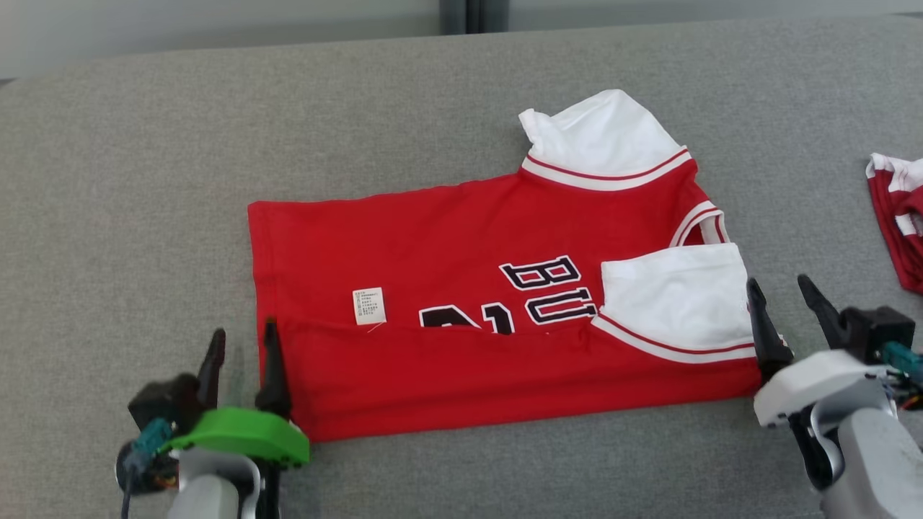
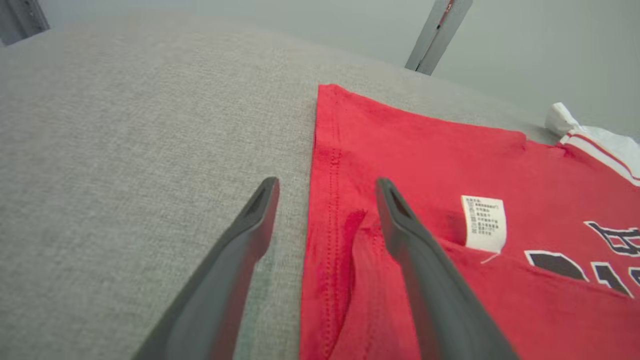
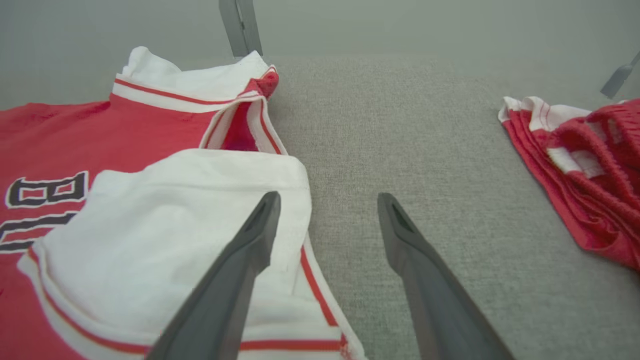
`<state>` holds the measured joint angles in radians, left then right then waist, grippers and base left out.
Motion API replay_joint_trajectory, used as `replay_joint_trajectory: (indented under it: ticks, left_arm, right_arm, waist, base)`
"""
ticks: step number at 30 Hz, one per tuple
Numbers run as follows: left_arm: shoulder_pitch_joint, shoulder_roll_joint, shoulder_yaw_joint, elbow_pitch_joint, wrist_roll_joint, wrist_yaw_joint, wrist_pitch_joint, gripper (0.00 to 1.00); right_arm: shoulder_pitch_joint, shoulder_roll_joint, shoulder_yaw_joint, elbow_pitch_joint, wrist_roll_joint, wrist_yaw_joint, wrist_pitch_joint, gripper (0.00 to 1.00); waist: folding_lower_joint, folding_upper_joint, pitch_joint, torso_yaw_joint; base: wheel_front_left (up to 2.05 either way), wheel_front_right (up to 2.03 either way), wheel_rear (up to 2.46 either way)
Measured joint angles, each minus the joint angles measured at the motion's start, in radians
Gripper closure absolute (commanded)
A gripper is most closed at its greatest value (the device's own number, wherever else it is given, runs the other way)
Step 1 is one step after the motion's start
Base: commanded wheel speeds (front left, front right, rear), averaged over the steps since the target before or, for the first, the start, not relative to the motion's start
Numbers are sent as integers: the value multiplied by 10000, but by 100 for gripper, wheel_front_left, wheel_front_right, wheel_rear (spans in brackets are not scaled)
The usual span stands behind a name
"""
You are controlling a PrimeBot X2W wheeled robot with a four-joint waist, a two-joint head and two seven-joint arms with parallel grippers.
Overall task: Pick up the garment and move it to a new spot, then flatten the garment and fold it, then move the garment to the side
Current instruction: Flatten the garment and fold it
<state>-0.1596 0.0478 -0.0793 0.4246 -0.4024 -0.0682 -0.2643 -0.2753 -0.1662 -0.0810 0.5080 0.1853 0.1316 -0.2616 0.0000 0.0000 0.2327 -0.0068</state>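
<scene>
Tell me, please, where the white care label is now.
In the head view the care label lies on the left half of the red jersey, just above its fold, near the left gripper.

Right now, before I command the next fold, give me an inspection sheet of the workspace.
Surface: grey fabric tabletop, bare around the work.
Job's things: red jersey lying flat, near long edge folded up over the print; care label showing.
Clutter: second red-and-white garment bunched at the right edge.
Grippers: left gripper open, straddling the jersey's hem edge; right gripper open, straddling the end of the white sleeve.
Cables: teal-plugged wiring at the left wrist, clear of the jersey.
Surroundings: pale wall and grey post behind the table.
</scene>
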Motion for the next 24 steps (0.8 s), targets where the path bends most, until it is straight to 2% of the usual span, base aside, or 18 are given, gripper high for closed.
replay_joint_trajectory:
  ticks: [4,9,18,19,20,21,22,24]
  left_arm:
    - [-1448,13,107,700,510,-163,2,0]
    - [-3343,313,194,2184,688,-380,2,0]
    - [-5426,872,-418,4265,920,-560,2,2]
    - [-5544,871,-477,4472,911,-562,2,21]
    - [-5660,853,-506,4621,880,-564,-10,52]
    - [-5773,857,-510,4709,859,-568,-13,90]
    - [-5922,853,-522,4798,849,-594,-15,100]
    - [-6072,788,-566,4834,855,-610,-17,100]
  right_arm:
    - [-1063,71,184,17,-382,0,2,0]
    - [-2550,2,433,255,-773,0,245,0]
    - [-4939,-399,999,1035,-1151,0,1200,0]
    - [-5192,-456,1141,1170,-1195,0,1346,0]
    - [-5446,-512,1227,1325,-1241,0,1515,0]
    - [-5626,-539,1269,1442,-1243,0,1580,0]
    - [-5830,-610,1352,1559,-1267,0,1666,0]
    - [-6168,-731,1499,1829,-1287,0,1875,0]
  waist:
    - [0,0,382,4]
    - [0,0,966,-21]
    - [0,0,1978,-69]
    - [0,0,2084,-60]
    - [0,0,2185,-44]
    - [0,0,2257,-26]
    - [0,0,2337,7]
    - [0,0,2440,115]
  base:
    - [0,0,0]
    - [0,0,0]
    - [0,0,0]
    - [0,0,0]
    - [0,0,0]
    - [0,0,0]
    - [0,0,0]
    - [0,0,0]
